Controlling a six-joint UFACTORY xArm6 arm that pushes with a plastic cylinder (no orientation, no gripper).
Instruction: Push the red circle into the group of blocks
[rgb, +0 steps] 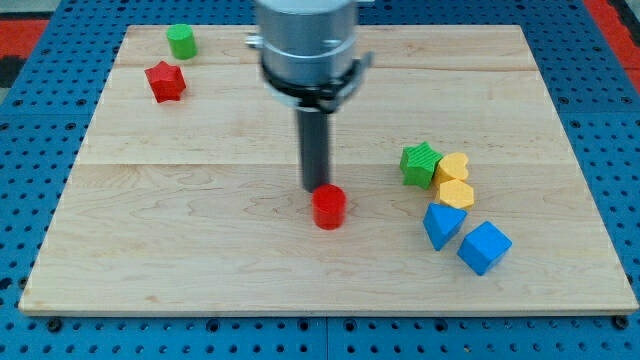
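The red circle (328, 207) sits near the board's middle, a bit toward the view's bottom, well apart from the group of blocks at the view's right. Our tip (316, 187) is just behind it, on its upper-left edge, looks like touching, though the angle makes contact hard to confirm. No jaws on this tool; it's a plain rod, nothing held.

The group: green star (420, 164), two yellow blocks (453, 166) and (455, 193) stacked close, blue triangle-ish block (442, 224), blue cube (484, 247). All near or touching each other.

Far off at the view's top left: red star (165, 81) and green cylinder (181, 41). Not in play.

Risk: we are above-left of the circle, not squarely on its left. Pushing from here likely sends it down-right, toward the wooden board (200, 250) edge or past the blue cube. A round block also rolls off a rod tip easily, so an off-centre push may slip. Too hard a shove could scatter the group.
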